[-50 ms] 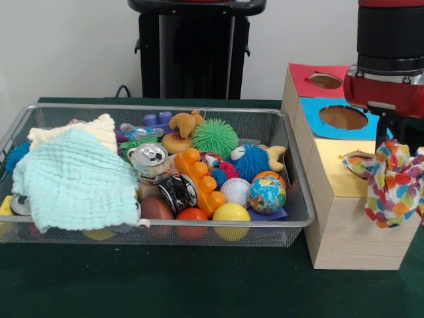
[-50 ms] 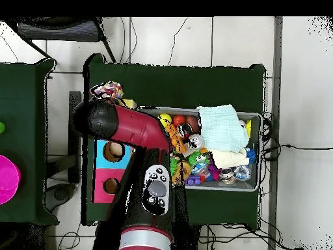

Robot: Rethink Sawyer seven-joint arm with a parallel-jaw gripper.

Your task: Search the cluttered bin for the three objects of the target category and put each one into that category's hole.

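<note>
A multicoloured spotted cloth point(image 1: 395, 183) hangs from my gripper point(image 1: 389, 142), which is shut on its top. It dangles at the near right end of the wooden box, over the yellow panel point(image 1: 334, 173), and covers most of that panel's hole. From overhead the same cloth point(image 2: 108, 90) shows just past the arm's head point(image 2: 92, 118), which hides the fingers. In the wire bin point(image 1: 159, 107) a mint cloth point(image 1: 76, 182) lies over the left half, with a cream cloth point(image 1: 74, 131) behind it.
The box also has a blue panel with a hole point(image 1: 342, 117) and a red panel with a hole point(image 1: 324, 81). The bin holds balls, a globe ball point(image 1: 267, 194), a tin can point(image 1: 150, 159), an orange brick point(image 1: 201, 180) and spiky toys. A pink object point(image 2: 8, 179) sits on a side table.
</note>
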